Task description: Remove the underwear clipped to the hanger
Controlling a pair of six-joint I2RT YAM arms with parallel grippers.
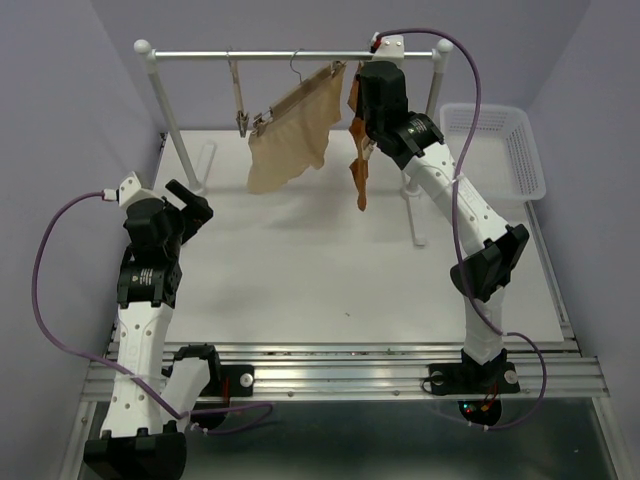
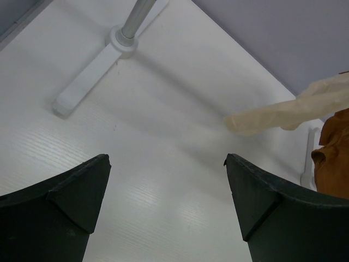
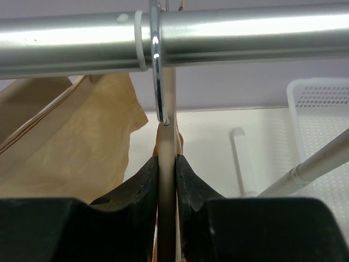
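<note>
Right gripper (image 3: pixel 166 164) clamped on hanger (image 3: pixel 167 143) under rail (image 3: pixel 245 30), upper centre. Left gripper (image 2: pixel 166 158) fully spread, holding nothing, left edge. White table (image 1: pixel 300 260), lilac walls (image 1: pixel 60 100), basket (image 1: pixel 520 150) upper right.

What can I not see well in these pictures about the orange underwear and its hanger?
- The hanger: right wrist view, edge-on; the right gripper hides its lower part.
- Its clips: only the near one shows, small, in the top external view; the right arm covers the other from above.
- The orange underwear: left wrist view, cut off by the right edge.
</note>
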